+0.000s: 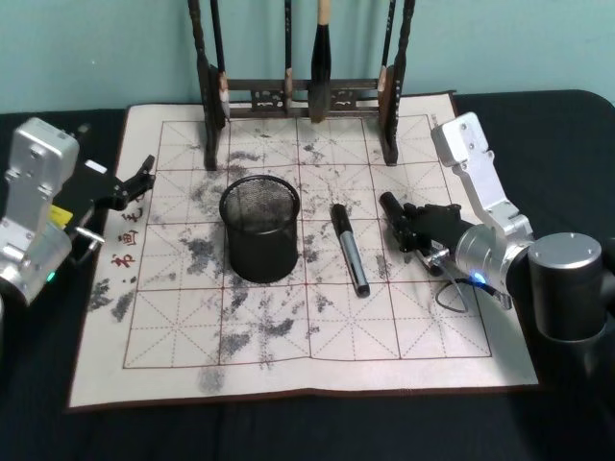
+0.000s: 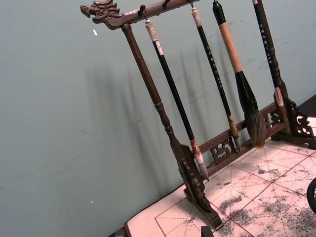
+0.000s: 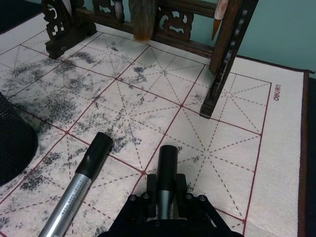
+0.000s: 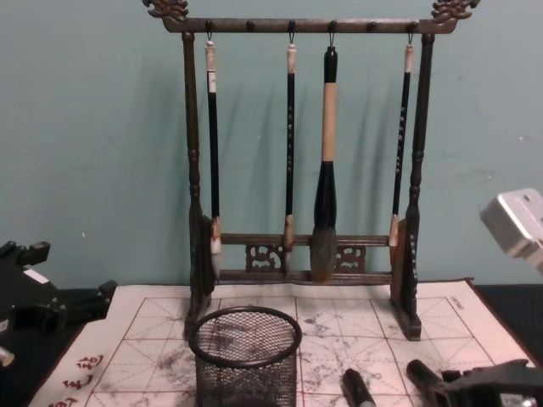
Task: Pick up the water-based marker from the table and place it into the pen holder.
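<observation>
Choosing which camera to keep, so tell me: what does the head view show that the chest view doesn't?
Head view: the lying marker full length and the mat down to its near edge. Chest view: the brush rack top bar with carved ends. Both: the pen holder, four hanging brushes, the right pincer shut on a second marker, the left pincer parked left.

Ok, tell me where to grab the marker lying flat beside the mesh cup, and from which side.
Grip the marker at its grey mid-barrel from straight above, jaws across its width: it lies flat on the mat, and the pen holder crowds its left. The right gripper, beside it, holds a second marker; the left gripper is parked at the mat's left edge.
</observation>
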